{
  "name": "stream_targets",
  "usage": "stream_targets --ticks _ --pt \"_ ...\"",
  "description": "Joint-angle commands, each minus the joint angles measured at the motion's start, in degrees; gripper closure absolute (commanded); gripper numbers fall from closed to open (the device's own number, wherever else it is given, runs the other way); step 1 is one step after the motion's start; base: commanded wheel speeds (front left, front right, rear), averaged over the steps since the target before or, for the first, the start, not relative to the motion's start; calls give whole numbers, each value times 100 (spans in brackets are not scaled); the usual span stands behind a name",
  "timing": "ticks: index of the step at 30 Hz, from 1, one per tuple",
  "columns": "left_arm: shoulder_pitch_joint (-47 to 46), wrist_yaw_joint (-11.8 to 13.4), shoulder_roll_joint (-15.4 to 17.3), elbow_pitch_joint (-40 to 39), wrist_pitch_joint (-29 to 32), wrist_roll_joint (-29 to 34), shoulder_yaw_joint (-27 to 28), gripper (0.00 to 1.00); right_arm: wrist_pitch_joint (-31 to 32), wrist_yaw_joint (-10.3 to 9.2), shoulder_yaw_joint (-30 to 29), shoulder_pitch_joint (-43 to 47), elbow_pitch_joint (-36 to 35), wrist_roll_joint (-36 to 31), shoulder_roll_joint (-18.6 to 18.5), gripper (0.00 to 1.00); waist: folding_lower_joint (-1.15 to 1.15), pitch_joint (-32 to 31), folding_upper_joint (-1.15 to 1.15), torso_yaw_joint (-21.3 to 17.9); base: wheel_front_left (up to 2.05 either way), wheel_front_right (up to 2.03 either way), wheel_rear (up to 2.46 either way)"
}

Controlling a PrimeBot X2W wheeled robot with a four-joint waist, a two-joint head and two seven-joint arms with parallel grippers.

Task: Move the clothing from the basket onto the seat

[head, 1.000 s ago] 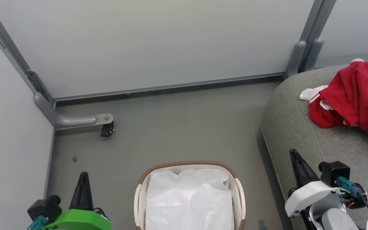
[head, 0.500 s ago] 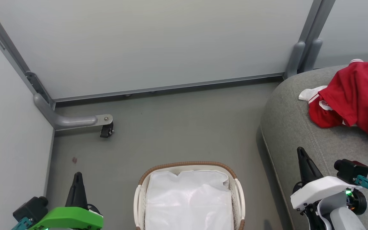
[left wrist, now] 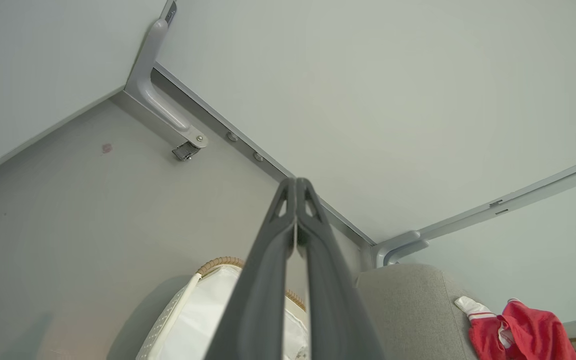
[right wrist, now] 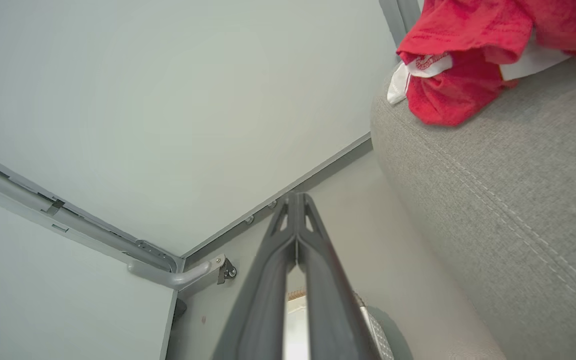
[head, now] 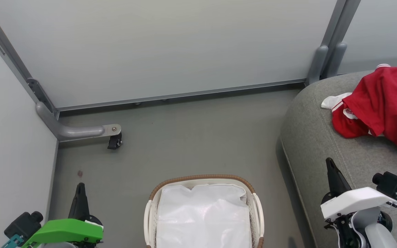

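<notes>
Bright red soft-fabric clothing (head: 384, 103) with white trim lies heaped near the far rounded corner of the large grey woven seat cushion (head: 314, 144), while the oval white perforated basket (head: 202, 178) with its brown rim shows a plain white liner (head: 203, 217). My left gripper (head: 80, 187) and right gripper (head: 329, 162) hang empty, fingers pressed together. The transfer looks finished; I judge the next move calls for no further grasp.

The red clothing (head: 384, 103) is lying in a crumpled heap on the grey seat (head: 315, 148), near its rounded far corner. A white sleeve end and thin white stripes are showing at the heap's left edge. The oval white basket (head: 202, 176) is standing upright on the floor (head: 191, 137), left of the seat and apart from it, its brown woven rim facing up. A wrinkled plain white liner (head: 203, 217) is covering its inside.
</notes>
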Motion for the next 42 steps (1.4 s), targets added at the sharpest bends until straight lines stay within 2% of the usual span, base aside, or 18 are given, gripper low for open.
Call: stream_targets --ticks 1,21,42 --pt "-173 -20 24 -96 43 -195 39 100 55 -2 -34 -11 -102 227 -39 100 0 -2 0 -1 0 0 0" --pt "-268 -50 31 -195 408 -1385 194 100 417 -3 -159 40 -240 1748 -51 100 0 -28 0 -23 0 0 0" --pt "-343 -66 37 -275 725 -2422 332 100 735 -4 -265 83 -356 3066 -60 100 0 -55 0 -45 0 0 0"
